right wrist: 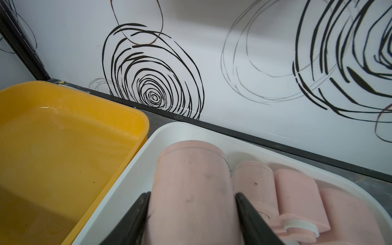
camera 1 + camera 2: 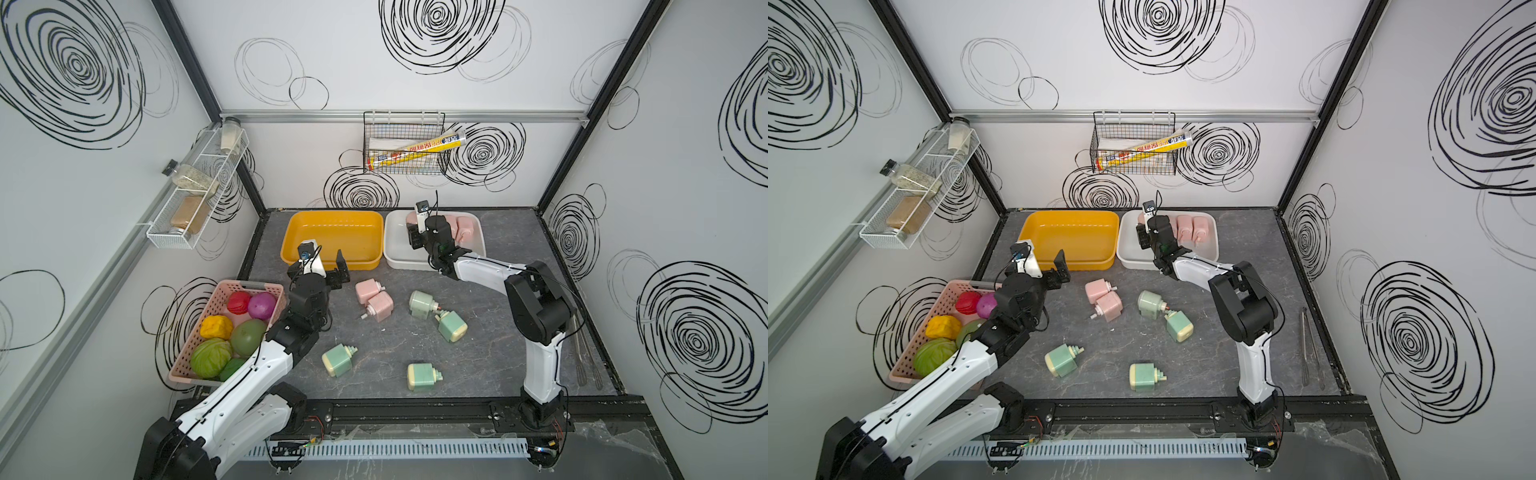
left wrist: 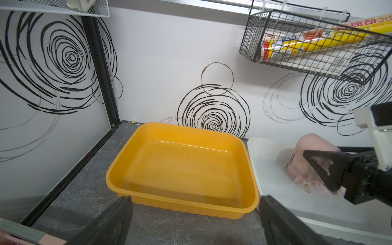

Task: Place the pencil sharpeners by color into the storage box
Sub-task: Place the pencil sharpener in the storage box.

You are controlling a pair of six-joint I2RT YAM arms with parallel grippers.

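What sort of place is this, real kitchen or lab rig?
Likely a lab test cell dressed like a kitchen: swirl-printed wall panels in a black frame, a wall spice rack with jars, and two robot arms bolted to a front rail.

Left gripper (image 2: 326, 262) spread wide; right gripper (image 1: 192, 194) clamped on pink sharpener (image 1: 191, 167).

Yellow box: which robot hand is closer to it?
Left. The left gripper hovers open in front of the yellow box; the right gripper holds a pink sharpener over the white box.
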